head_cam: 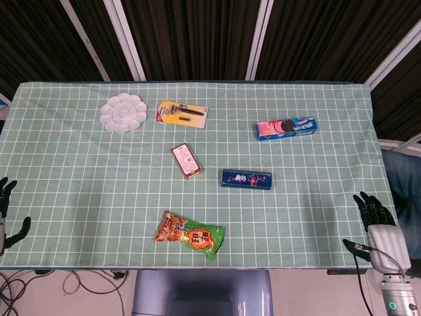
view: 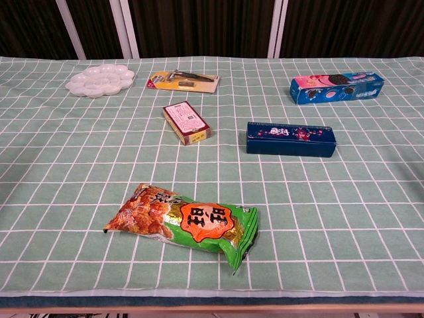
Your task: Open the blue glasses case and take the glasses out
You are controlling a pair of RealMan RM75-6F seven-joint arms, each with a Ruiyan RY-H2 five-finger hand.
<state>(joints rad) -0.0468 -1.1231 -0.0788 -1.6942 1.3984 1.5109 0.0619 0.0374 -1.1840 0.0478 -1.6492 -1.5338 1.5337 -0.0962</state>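
Nearest the camera, a green-and-orange snack bag (view: 182, 224) is lying on the checked tablecloth (view: 371, 218), and beyond it, slightly right of centre, the blue glasses case (view: 290, 139) is sitting closed and untouched, with a small red box (view: 187, 122) to its left and a blue biscuit box (view: 336, 87) behind it. Both hands are waiting at the near table edge, well apart from the case: the right hand (head_cam: 373, 212) is resting with fingers spread, holding nothing, and the left hand (head_cam: 8, 209) is showing only dark fingers apart, also holding nothing. Judging from this, reaching comes first, and opening should go best with one hand steadying the base while the other is lifting the lid along its long edge.
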